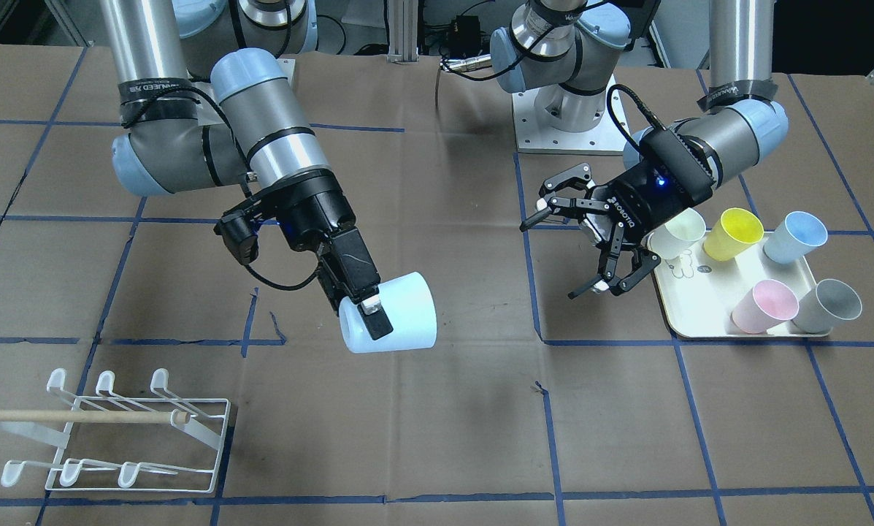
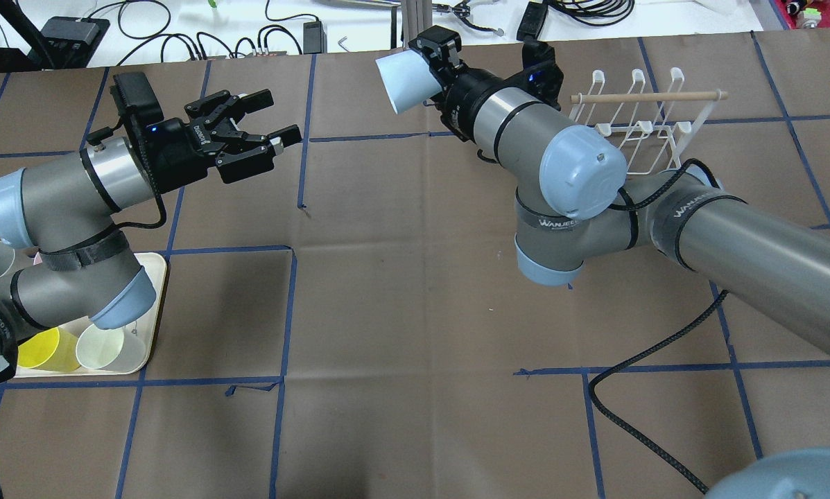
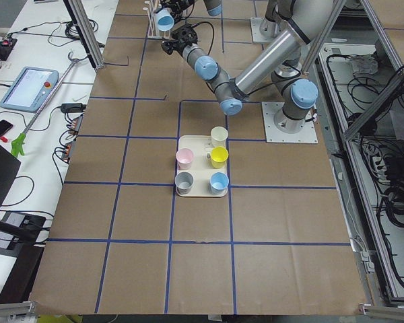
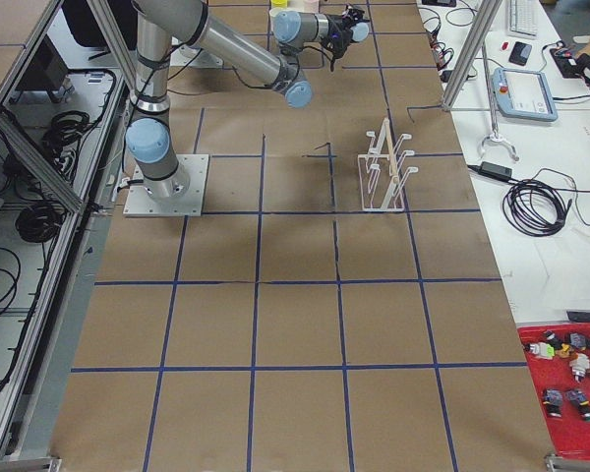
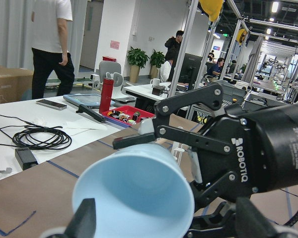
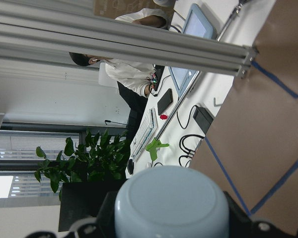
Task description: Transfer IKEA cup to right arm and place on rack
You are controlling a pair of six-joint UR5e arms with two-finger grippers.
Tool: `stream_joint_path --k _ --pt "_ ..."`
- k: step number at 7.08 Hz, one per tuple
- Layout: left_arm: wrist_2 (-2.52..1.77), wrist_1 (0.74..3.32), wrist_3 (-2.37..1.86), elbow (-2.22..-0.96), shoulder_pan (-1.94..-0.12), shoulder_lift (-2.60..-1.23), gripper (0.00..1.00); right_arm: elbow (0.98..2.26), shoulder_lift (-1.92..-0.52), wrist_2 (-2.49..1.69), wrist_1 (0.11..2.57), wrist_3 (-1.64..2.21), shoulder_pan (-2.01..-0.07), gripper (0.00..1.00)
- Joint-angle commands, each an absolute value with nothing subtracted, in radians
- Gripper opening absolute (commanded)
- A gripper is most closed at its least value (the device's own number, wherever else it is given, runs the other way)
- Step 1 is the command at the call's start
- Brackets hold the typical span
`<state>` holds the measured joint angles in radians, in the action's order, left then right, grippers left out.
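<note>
**Clearance above the surface (image 1: 473, 416).** A broad bare lane separates the spread fingers (image 2: 252, 102) of the left gripper (image 2: 276, 119) from the pale blue cup (image 1: 407, 314) clamped in the right gripper (image 1: 369, 315). A second bare stretch lies between that cup and the rack (image 1: 137, 431). Its upturned prongs (image 1: 104, 381) stand free, while the dowel bar (image 1: 79, 416) runs lengthwise between the two rows.

**Obstacles:** the tray (image 1: 692, 321), carrying five other cups (image 1: 732, 234), lies just beside the left gripper, partly under that arm. In the overhead view the right arm (image 2: 525, 132) and its cable (image 2: 657, 184) cross the rack's near edge.
</note>
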<state>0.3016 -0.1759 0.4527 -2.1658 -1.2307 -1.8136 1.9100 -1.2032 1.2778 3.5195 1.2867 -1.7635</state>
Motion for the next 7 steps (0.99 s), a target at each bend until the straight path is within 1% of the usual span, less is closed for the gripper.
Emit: stream_joint_path --k 1,2,3,4,6,7 --pt "0.650 -0.172 0.449 -2.126 -1.238 -1.798 0.99 1.890 -1.207 1.281 3.511 0.777 -1.715 0.21" --pt "0.769 -0.123 0.448 -2.103 -1.241 -1.815 0.99 1.891 -1.206 1.292 3.511 0.466 -1.685 0.21" --pt "0.879 0.012 0.401 -2.071 -1.243 -1.795 0.99 1.891 -1.206 1.286 3.511 0.187 -1.625 0.21" --pt "1.000 0.167 0.378 -2.013 -1.252 -1.781 0.99 1.891 -1.200 1.284 3.511 0.000 -1.558 0.22" --pt "1.279 0.492 0.332 -1.886 -1.336 -1.776 0.99 1.888 -1.178 1.288 3.511 -0.139 -1.442 0.23" --pt "1.408 0.705 0.327 -1.823 -1.379 -1.772 0.99 1.863 -1.146 1.293 3.511 -0.140 -1.439 0.23"
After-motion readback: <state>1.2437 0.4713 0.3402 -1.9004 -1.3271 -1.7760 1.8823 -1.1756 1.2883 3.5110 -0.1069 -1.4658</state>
